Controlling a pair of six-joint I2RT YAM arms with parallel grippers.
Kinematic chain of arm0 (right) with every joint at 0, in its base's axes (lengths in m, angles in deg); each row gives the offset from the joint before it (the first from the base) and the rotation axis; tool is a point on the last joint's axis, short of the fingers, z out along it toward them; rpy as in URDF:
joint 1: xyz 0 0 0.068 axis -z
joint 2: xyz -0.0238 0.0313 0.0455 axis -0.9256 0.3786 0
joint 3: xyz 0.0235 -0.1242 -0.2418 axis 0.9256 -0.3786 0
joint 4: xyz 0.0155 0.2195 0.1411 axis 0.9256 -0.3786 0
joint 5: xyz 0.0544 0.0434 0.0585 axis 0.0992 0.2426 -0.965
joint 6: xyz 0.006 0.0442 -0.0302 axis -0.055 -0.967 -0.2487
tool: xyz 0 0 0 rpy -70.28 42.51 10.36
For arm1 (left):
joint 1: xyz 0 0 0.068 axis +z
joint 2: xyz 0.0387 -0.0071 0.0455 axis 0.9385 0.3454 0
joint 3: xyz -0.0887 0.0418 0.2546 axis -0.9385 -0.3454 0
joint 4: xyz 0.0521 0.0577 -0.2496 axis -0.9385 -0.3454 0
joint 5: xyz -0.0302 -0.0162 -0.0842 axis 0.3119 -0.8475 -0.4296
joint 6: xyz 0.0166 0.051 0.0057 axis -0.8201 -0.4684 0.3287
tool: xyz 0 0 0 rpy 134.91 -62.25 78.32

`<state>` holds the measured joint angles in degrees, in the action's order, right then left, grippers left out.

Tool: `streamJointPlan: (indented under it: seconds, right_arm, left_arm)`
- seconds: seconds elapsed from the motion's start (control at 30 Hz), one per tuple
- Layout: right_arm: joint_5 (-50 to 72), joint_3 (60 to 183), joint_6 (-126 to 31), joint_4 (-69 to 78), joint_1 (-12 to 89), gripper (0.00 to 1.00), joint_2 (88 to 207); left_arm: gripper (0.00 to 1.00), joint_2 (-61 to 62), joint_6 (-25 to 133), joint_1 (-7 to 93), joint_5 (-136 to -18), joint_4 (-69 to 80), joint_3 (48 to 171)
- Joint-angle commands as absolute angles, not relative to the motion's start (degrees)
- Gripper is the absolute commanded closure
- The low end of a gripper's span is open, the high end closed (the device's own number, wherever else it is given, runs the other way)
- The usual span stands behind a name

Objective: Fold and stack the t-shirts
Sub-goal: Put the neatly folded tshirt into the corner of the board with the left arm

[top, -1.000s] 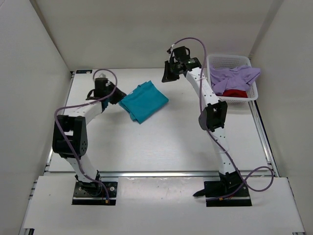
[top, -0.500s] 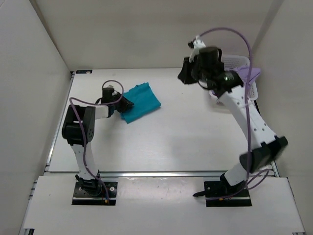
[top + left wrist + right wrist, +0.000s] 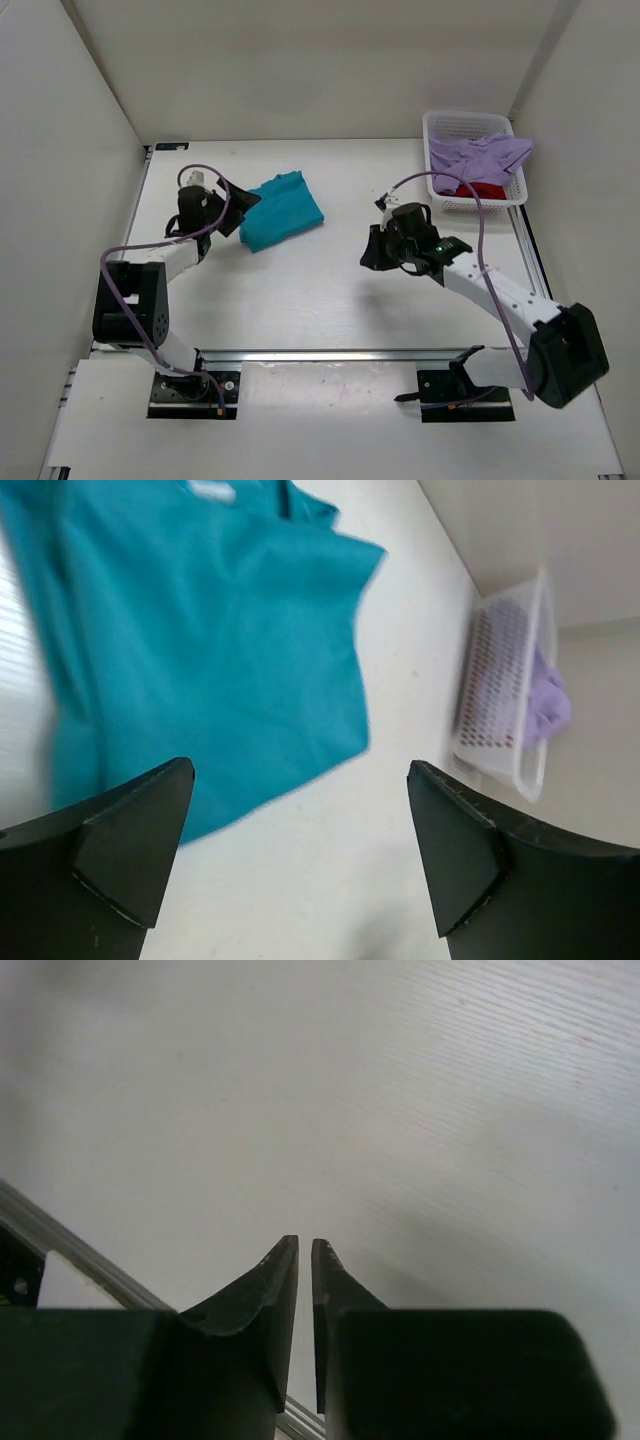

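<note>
A folded teal t-shirt (image 3: 283, 209) lies on the table at the back left; it fills the upper left of the left wrist view (image 3: 200, 640). My left gripper (image 3: 240, 205) is open and empty just left of it, its jaws wide apart (image 3: 300, 860). The pale lavender t-shirt (image 3: 480, 155) and the deep red t-shirt (image 3: 478, 189) lie in the white basket (image 3: 440, 125) at the back right. My right gripper (image 3: 372, 250) is shut and empty over bare table near the middle, its jaws nearly touching (image 3: 305, 1250).
The white basket also shows in the left wrist view (image 3: 500, 680) with lavender cloth (image 3: 550, 695) in it. White walls close in the table at the left, back and right. A metal rail (image 3: 330, 353) runs along the front edge.
My right arm has swung down from the basket area to low over the middle of the table. My left gripper has drawn back a little from the teal t-shirt, which stays put.
</note>
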<state>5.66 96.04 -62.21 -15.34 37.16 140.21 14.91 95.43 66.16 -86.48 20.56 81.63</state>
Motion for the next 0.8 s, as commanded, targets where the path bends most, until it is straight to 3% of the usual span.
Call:
streamJointPlan:
  seconds: [0.0, 0.17, 0.27, 0.37, 0.43, 0.47, 0.53, 0.57, 0.6, 0.77]
  right_arm:
    - [3.35, 91.00, -64.07, -6.28, 36.20, 0.89, 133.58]
    - [2.29, 84.83, -64.78, -4.16, 35.76, 0.68, 128.73]
    - [1.07, 82.54, -65.48, -2.85, 36.63, 0.65, 129.08]
    - [0.01, 81.75, -65.39, -1.44, 37.26, 0.65, 129.69]
    - [-0.09, 81.40, -65.04, -0.65, 36.82, 0.65, 130.22]
    - [-0.52, 80.96, -65.04, -0.30, 36.99, 0.66, 130.57]
    - [-1.57, 80.87, -65.22, 0.58, 36.99, 0.68, 131.01]
    - [-1.67, 80.61, -65.48, 0.85, 36.90, 0.67, 131.71]
    - [-1.67, 80.17, -65.30, 0.76, 37.08, 0.68, 132.41]
    - [-2.28, 79.65, -65.30, 1.98, 36.82, 0.68, 135.32]
  left_arm:
    - [0.02, 16.39, 89.19, 69.27, -83.51, 13.29, 84.37]
    - [0.01, 22.80, 82.16, 69.80, -81.93, 7.13, 89.64]
    - [0.01, 26.49, 81.00, 69.71, -82.10, 4.75, 91.14]
    - [0.20, 29.84, 80.83, 68.31, -81.83, 3.52, 93.34]
    - [0.44, 32.13, 81.09, 67.34, -80.96, 3.52, 94.65]
    - [0.48, 33.26, 81.35, 66.73, -80.78, 3.43, 95.45]
    - [0.83, 35.99, 82.93, 65.33, -81.92, 4.13, 97.38]
    - [0.96, 37.13, 84.24, 65.05, -83.23, 5.44, 98.95]
    - [1.00, 38.62, 85.30, 64.09, -83.42, 5.71, 100.97]
    - [1.00, 43.56, 86.98, 62.32, -83.15, 3.43, 113.54]
